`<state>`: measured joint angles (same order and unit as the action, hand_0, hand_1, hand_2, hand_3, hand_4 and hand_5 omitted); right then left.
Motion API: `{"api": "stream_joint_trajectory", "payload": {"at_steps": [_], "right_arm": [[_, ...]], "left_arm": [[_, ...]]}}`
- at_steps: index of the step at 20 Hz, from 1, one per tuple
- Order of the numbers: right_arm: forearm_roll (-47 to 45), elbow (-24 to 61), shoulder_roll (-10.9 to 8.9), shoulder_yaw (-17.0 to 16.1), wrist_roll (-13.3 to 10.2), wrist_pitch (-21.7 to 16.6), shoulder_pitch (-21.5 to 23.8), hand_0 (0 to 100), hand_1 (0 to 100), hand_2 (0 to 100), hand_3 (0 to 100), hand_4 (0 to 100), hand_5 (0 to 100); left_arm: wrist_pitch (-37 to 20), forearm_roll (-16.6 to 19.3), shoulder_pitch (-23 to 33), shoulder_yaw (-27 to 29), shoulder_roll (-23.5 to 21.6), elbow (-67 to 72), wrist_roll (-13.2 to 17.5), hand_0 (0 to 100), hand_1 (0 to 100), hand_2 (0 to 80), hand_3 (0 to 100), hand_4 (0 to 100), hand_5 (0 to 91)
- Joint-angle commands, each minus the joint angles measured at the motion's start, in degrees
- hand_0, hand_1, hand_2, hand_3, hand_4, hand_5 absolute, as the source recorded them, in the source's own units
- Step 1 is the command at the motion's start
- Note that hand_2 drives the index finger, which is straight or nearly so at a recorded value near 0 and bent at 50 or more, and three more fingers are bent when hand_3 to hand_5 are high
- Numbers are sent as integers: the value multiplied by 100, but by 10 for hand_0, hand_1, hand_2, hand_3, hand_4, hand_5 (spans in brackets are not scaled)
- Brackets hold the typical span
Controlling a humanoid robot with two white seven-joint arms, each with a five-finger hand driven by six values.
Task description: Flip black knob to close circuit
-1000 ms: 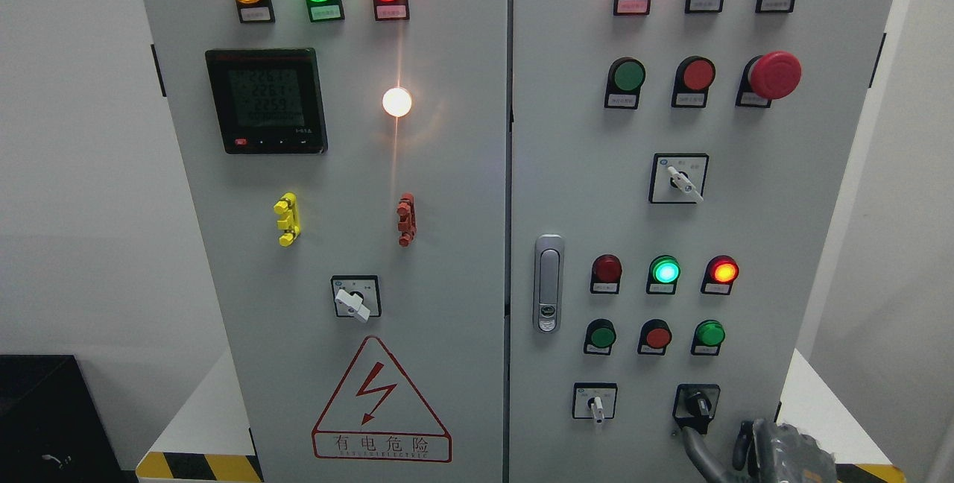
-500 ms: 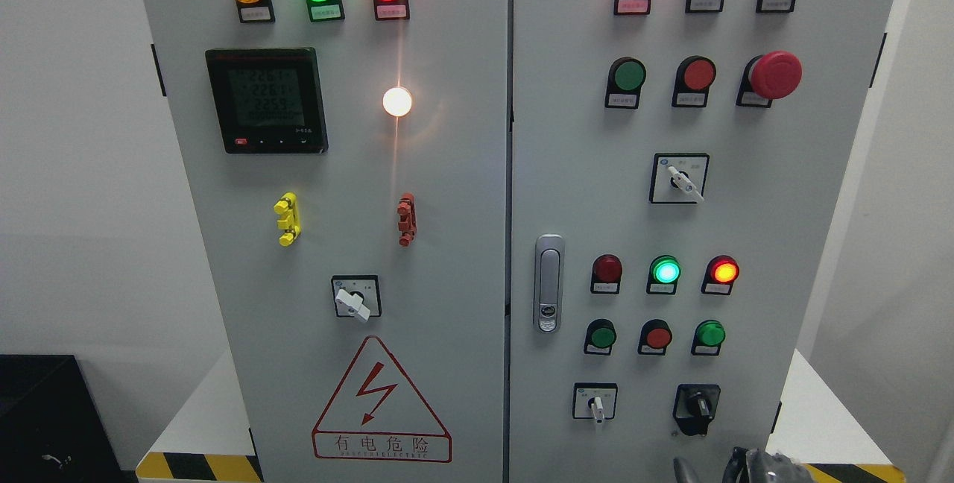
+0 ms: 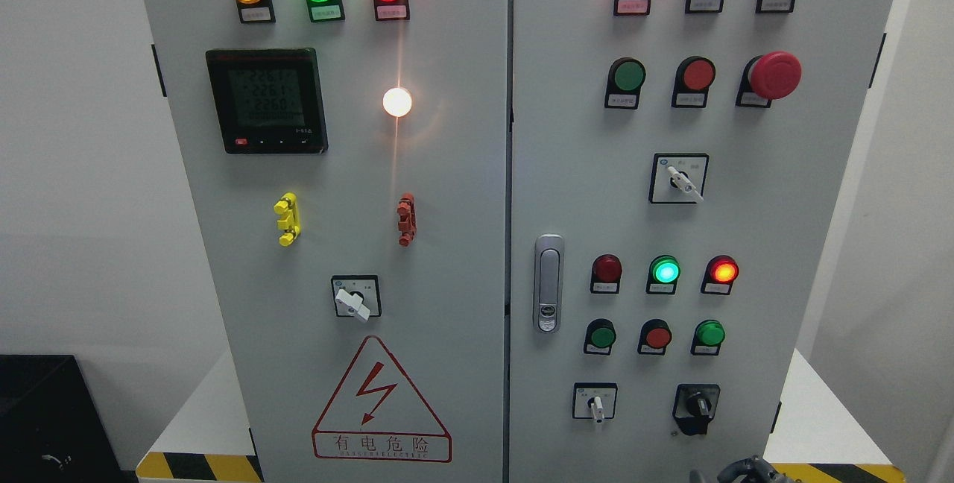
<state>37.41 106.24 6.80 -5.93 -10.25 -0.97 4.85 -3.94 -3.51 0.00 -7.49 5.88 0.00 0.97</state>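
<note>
The black knob (image 3: 698, 403) sits on a black plate at the lower right of the grey cabinet's right door (image 3: 805, 244), below a row of three small buttons. Nothing touches it. Only the top of my right hand (image 3: 747, 469) shows, as a grey sliver at the bottom edge, below and slightly right of the knob and apart from it. My left arm is out of the picture.
A white selector switch (image 3: 595, 405) sits left of the knob, a door latch (image 3: 548, 283) further up left. Above are lit green (image 3: 665, 271) and red (image 3: 723, 271) lamps and a red mushroom button (image 3: 775, 74). The left door carries a meter (image 3: 266, 100).
My right hand has dropped away from the knob: a second ago a finger reached just under its plate, now only the hand's top shows at the bottom edge.
</note>
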Motion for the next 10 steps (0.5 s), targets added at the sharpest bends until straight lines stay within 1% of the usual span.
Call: {"api": "stream_joint_trajectory", "payload": {"at_steps": [1,3,4,6,7,9,10], "right_arm": [[-1305,415,50,224,-205,-394,472,0,73,333,553,510,340],[-2058,415,50,277,-127,-702,595,0,60,294,481,441,290],[-2445,415,41,303,-66,-764,639,0,60,289,472,431,288],[-3062,389,41,321,232,-782,710,0,65,230,399,348,256],[-3238,362,32,321,390,-808,745,0,65,214,378,329,241],[-3424,345,32,312,715,-983,789,0,47,140,285,227,168],[-3538,344,32,312,865,-1071,824,0,40,113,256,193,137]], "left_arm": [[-2,0,123,2,-8,-132,0,120,556,0,0,0,0],[-2,0,123,2,1,-132,0,120,556,0,0,0,0],[-2,0,123,2,1,-132,0,120,556,0,0,0,0],[-2,0,123,-7,-8,-132,0,120,556,0,0,0,0],[-2,0,123,-7,1,-132,0,120,556,0,0,0,0],[-2,0,123,2,1,-132,0,120,556,0,0,0,0],[-2,0,123,-7,1,-132,0,120,556,0,0,0,0]]}}
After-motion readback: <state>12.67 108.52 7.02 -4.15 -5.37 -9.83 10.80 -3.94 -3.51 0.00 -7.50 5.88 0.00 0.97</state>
